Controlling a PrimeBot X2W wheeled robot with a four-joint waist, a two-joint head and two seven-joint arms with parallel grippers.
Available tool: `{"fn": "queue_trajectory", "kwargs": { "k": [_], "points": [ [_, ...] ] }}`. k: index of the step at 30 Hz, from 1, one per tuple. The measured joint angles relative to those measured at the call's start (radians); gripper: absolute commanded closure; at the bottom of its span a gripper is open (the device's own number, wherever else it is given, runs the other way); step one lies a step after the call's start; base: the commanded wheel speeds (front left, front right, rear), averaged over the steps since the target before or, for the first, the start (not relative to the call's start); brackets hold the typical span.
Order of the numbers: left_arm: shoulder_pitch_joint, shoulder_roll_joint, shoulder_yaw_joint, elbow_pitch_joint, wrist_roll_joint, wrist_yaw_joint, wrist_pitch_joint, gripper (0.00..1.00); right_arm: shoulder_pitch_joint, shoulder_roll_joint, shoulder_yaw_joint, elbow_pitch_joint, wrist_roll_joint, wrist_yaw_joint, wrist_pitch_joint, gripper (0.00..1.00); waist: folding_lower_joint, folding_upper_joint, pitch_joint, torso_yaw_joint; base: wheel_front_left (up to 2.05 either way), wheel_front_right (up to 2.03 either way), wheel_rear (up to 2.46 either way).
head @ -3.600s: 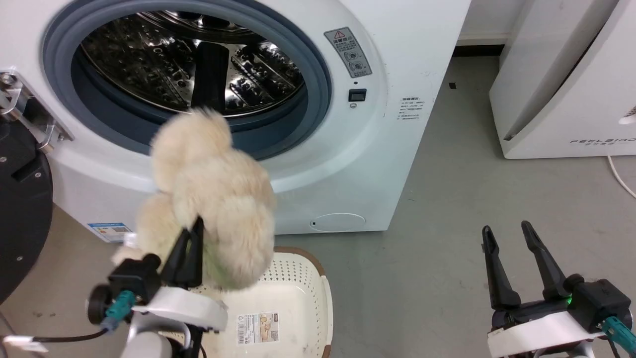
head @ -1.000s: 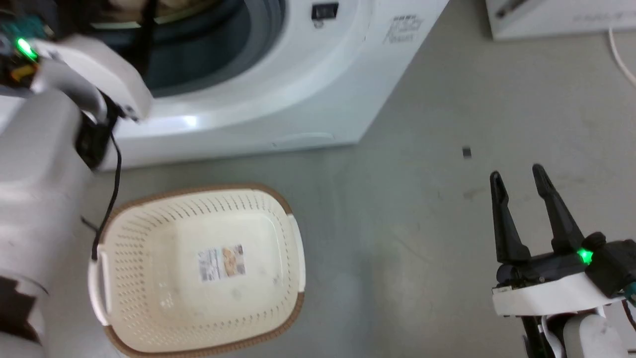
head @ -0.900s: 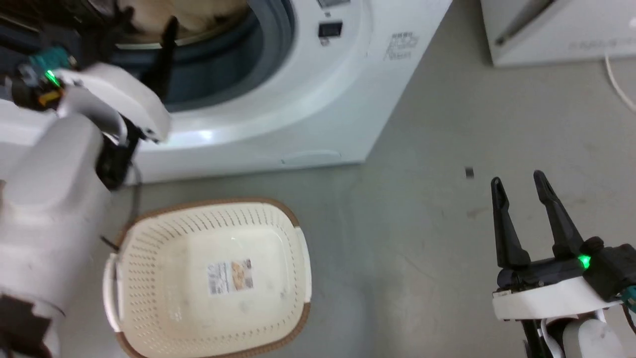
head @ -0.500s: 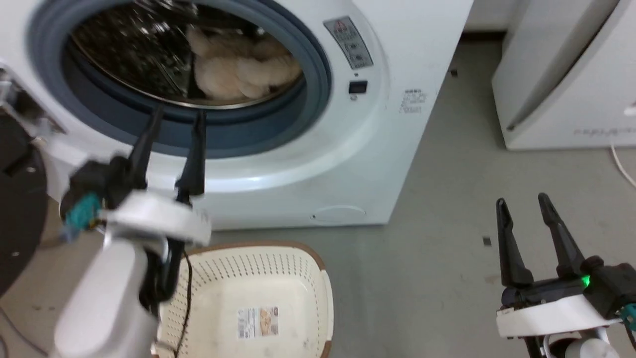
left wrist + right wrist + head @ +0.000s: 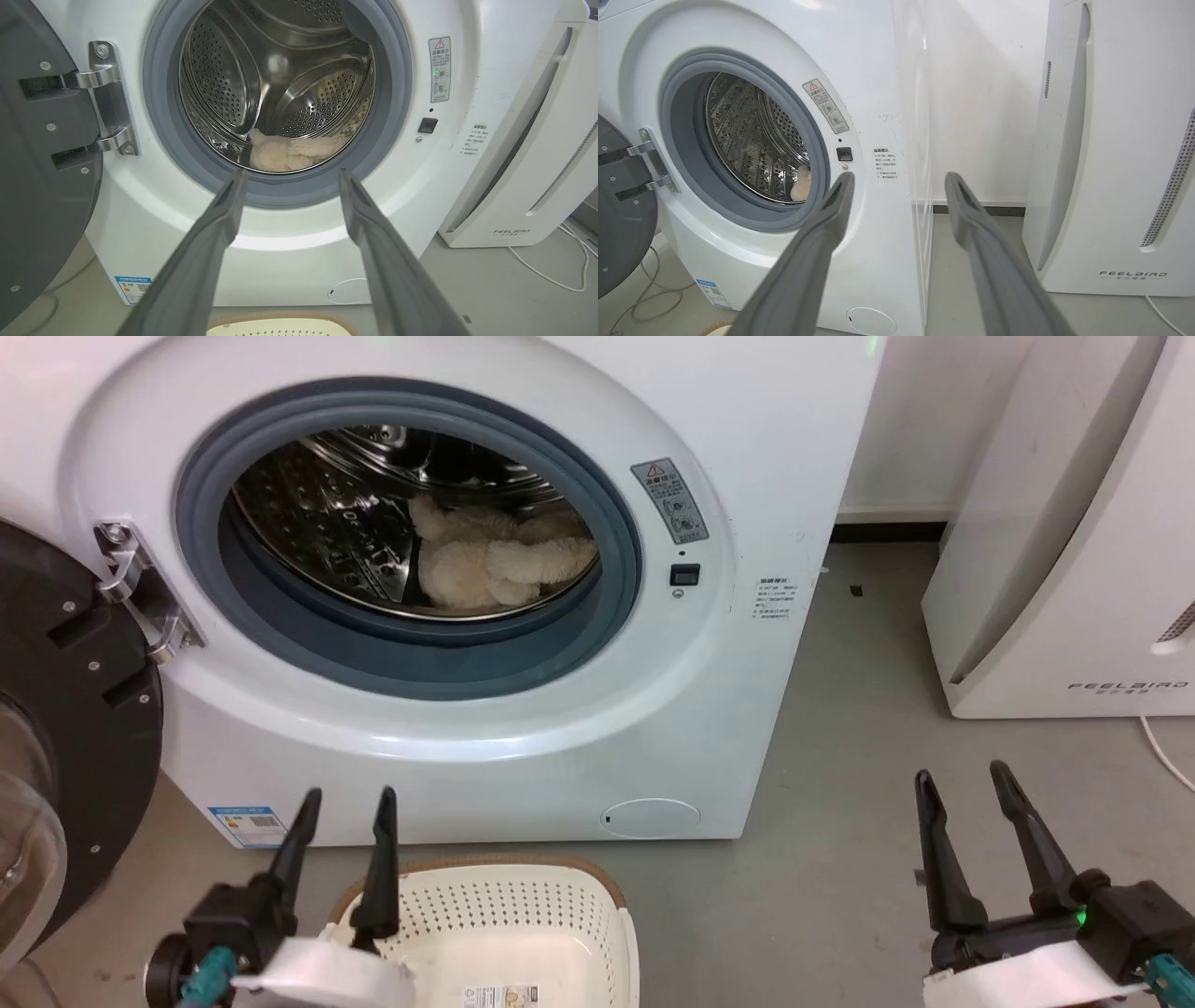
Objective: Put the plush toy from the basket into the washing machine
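My left gripper hung spread and empty over the basket. Ahead of it and higher, the plush toy lay inside the washing machine. Placing looked done; I judged nothing remained to carry.

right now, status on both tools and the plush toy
Left tool open, empty. Right tool open, empty. Fluffy cream-beige plush toy lying inside the large white front-loading washing machine's steel drum. Black round door swung open, nothing across the opening.
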Motion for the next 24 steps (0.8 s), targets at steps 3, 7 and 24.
{"fn": "queue_trajectory", "kwargs": {
  "k": [3, 7, 24],
  "points": [
    [0.037, -0.015, 0.009, -0.012, 0.031, -0.006, 0.000, 0.00, 0.018, 0.000, -0.001, 0.001, 0.001, 0.000, 0.000, 0.00, 0.0000, 0.0000, -0.013, 0.001, 0.00, 0.00, 0.00],
    [0.080, -0.040, 0.025, -0.018, 0.069, -0.014, 0.000, 0.00, 0.036, 0.000, -0.002, 0.004, 0.003, 0.000, 0.000, 0.00, 0.0000, 0.0000, -0.028, 0.004, 0.00, 0.00, 0.00],
    [0.121, -0.095, 0.063, -0.020, 0.132, -0.048, 0.002, 1.00, 0.045, 0.000, 0.003, 0.019, 0.007, 0.000, 0.001, 1.00, 0.0002, 0.0000, -0.033, 0.001, 0.00, 0.00, 0.00]
  ]
}}
